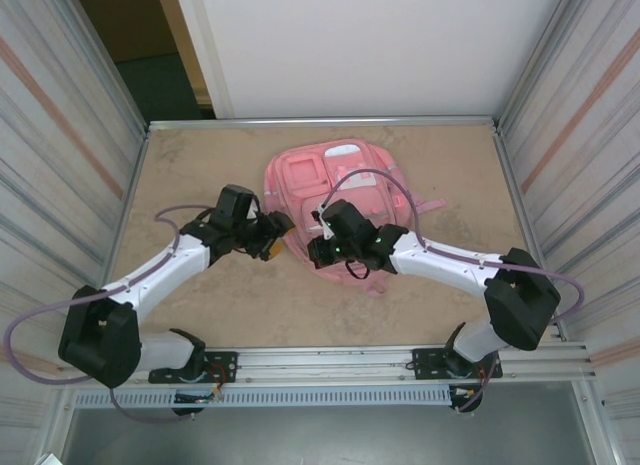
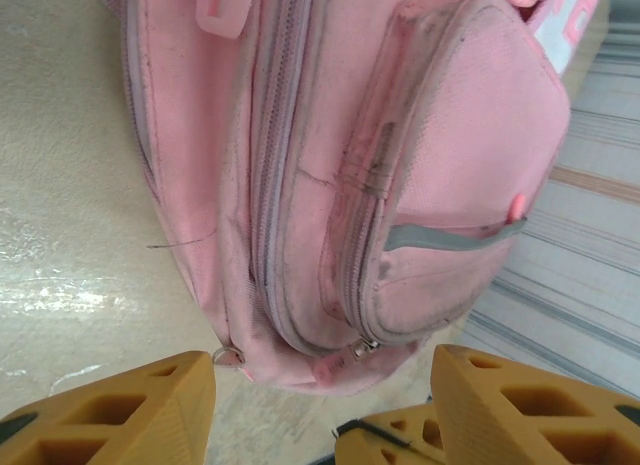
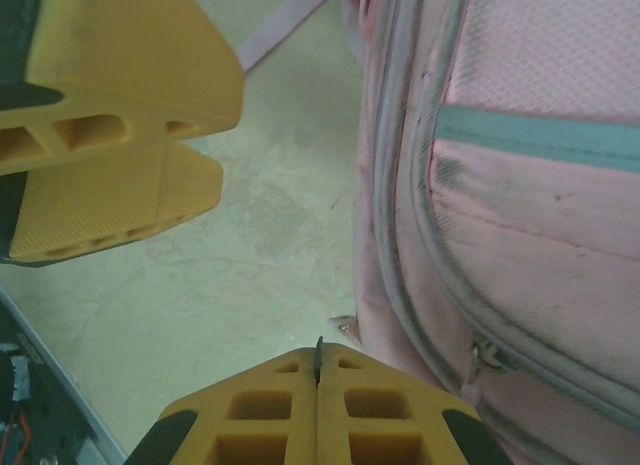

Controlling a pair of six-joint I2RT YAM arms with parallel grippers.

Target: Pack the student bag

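Soft pink fabric student bag [image 1: 312,181] laid flat on mottled beige worktop [image 1: 200,160], curved zipped pockets, left claw [image 2: 322,390] spread open beside it, ribbed orange right claw [image 3: 318,373] pressed shut, empty

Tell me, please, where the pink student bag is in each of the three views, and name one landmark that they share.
Top external: the student bag lies at the centre of the beige table.
Left wrist: upper middle and right.
Right wrist: right half.
Shared landmark: the beige table beside the bag's zipped edge.
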